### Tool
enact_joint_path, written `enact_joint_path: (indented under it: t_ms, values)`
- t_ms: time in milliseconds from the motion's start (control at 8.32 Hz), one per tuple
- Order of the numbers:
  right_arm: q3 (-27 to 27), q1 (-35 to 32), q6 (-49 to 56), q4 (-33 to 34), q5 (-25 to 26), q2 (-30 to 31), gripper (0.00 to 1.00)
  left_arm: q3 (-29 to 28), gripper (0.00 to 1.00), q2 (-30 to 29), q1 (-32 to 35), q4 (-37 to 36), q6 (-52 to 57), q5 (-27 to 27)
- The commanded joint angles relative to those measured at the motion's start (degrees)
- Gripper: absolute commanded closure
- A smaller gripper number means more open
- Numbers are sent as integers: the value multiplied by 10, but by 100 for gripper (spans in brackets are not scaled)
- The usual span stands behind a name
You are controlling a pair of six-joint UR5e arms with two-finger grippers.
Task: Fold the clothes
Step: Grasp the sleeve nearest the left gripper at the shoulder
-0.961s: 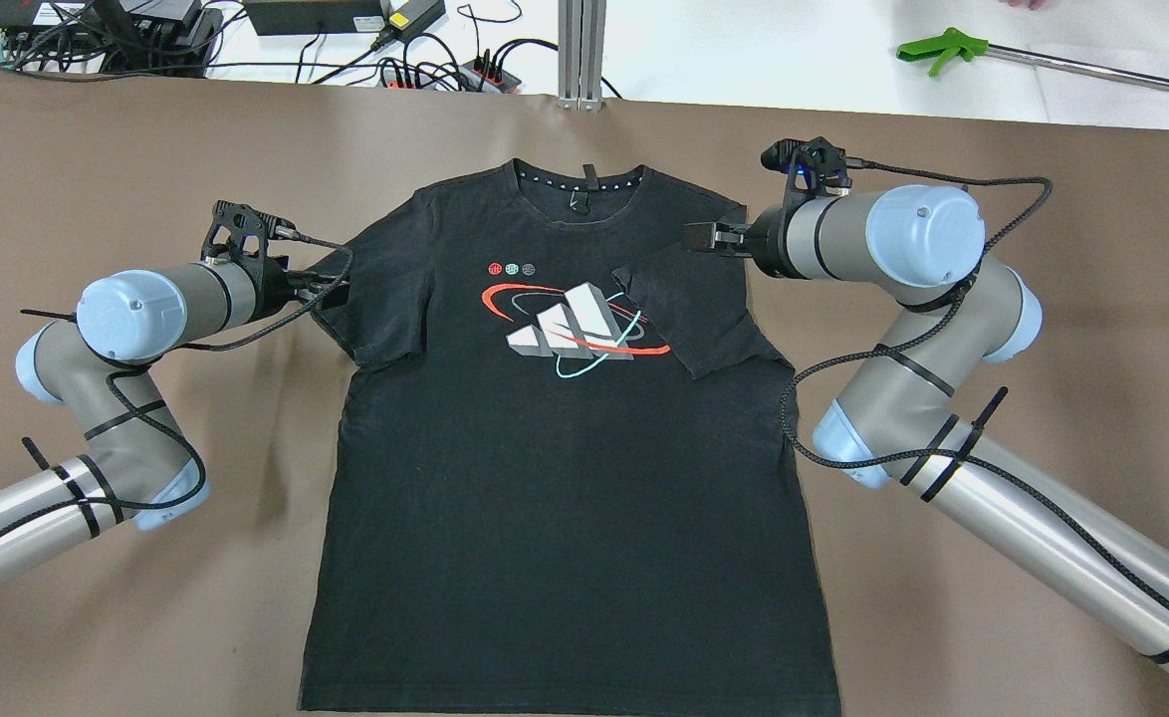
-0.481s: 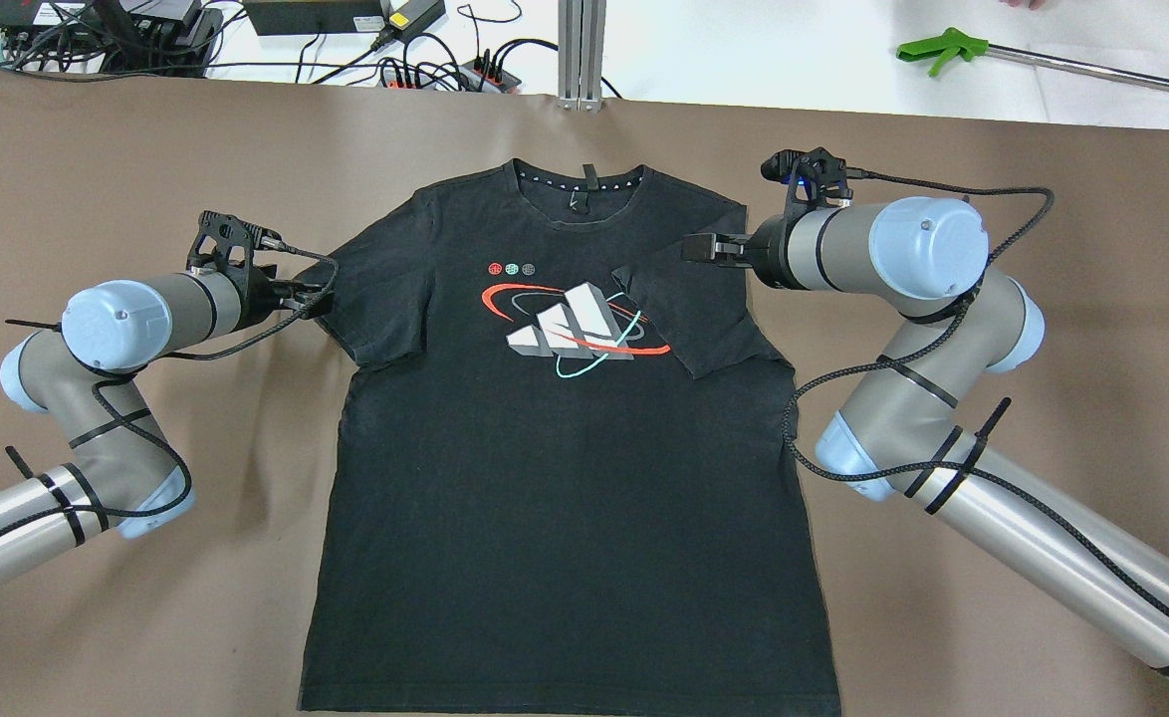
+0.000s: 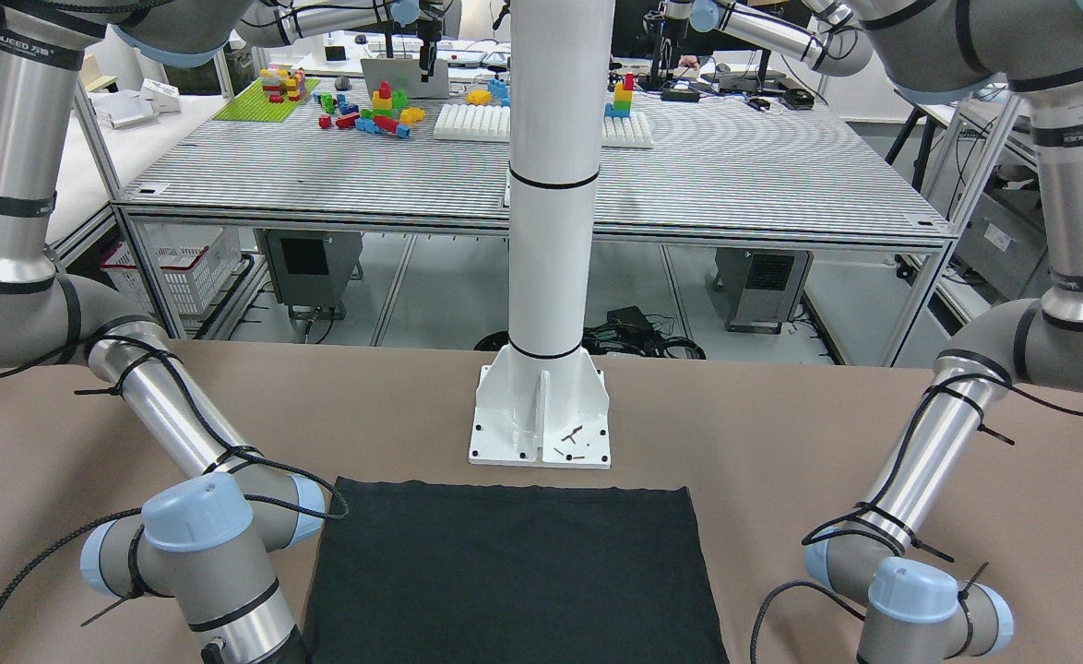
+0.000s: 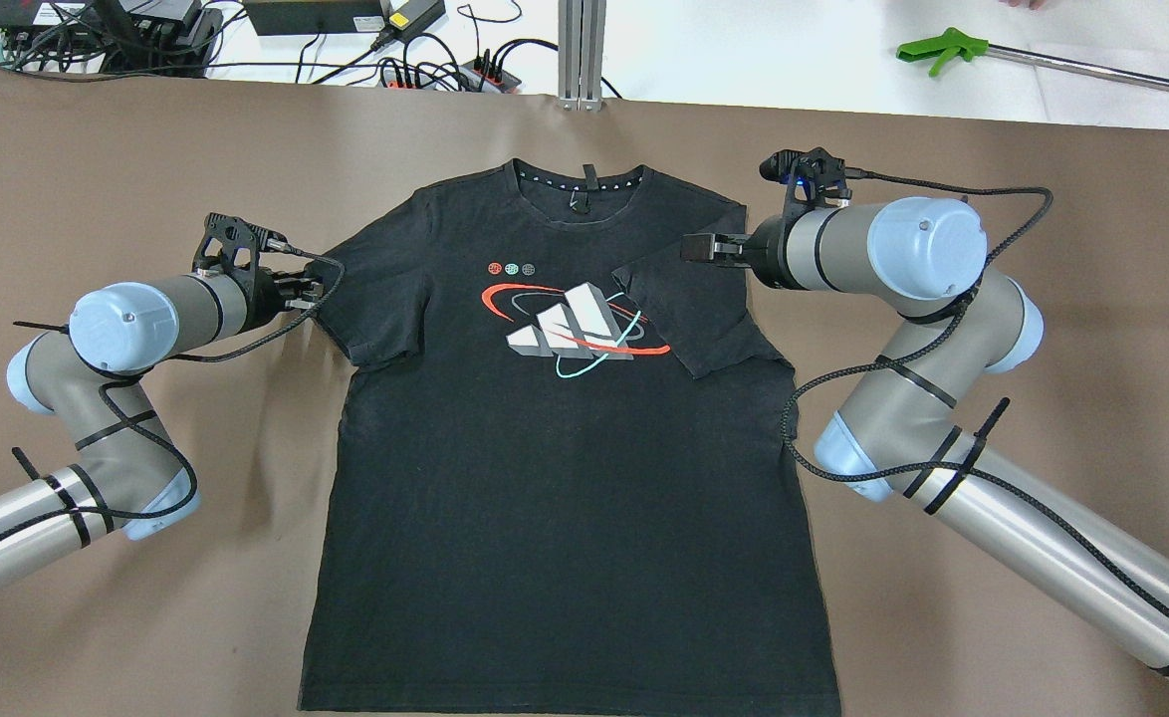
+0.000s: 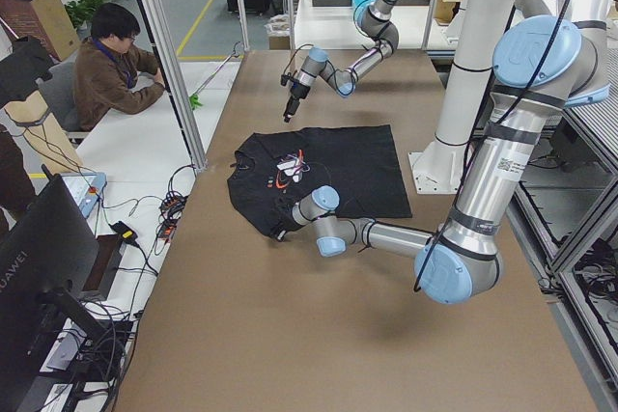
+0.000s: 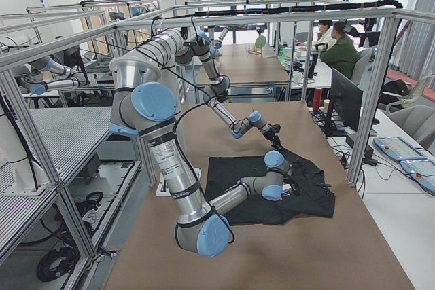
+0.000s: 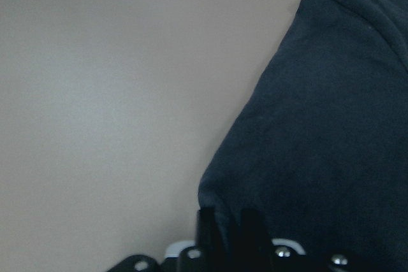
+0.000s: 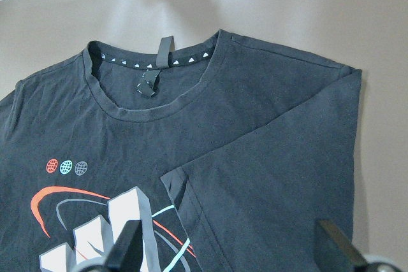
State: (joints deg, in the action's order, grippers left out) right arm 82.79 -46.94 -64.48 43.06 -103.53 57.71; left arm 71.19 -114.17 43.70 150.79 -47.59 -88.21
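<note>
Black T-shirt [image 4: 565,498] lies flat, front up, on the brown table [image 4: 146,149] between the two arms. Its collar [image 4: 580,189] points away from the robot and its hem is nearest the robot's base. A white, red and teal logo [image 4: 575,334] sits on the chest.

The left claw [image 4: 308,295] is low at the outer edge of the sleeve [image 4: 375,299] on its own side. The rest of the shirt spreads out ahead of it and toward the other arm. In the left wrist view its fingers [image 7: 254,237] stand close together right at the corner of the sleeve hem. Whether any cloth is pinched between them cannot be told.

The right claw [image 4: 696,246] hangs above the other sleeve [image 4: 684,309]. Its fingers [image 8: 126,250] are spread wide apart and grip nothing. That sleeve lies directly beneath and ahead of it, folded inward over the chest, with its hem crossing the edge of the logo. The collar is further ahead of this claw.

Behind both claws, by the shirt's hem, stands the white pillar base [image 3: 541,415]. Beyond the table a green-handled tool [image 4: 943,48] rests on a white surface.
</note>
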Motion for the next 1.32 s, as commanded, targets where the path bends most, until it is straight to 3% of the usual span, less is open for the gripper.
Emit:
enact_joint_path:
  t_ms: [0, 360, 601, 721, 1201]
  values:
    - [0, 1, 0, 1, 2, 0, 6, 4, 100, -6, -1, -6, -2, -3]
    - [-1, 0, 1, 1, 3, 0, 6, 34, 100, -13, 12, -28, -3, -47]
    - [-1, 0, 1, 0, 3, 0, 6, 159, 100, -23, 15, -210, -14, -52]
    - [-1, 0, 1, 0, 3, 1, 6, 183, 100, -54, 13, -284, -45, -51]
    - [-1, 2, 0, -9, 4, 14, 6, 171, 100, -180, 1, -427, -115, -47]
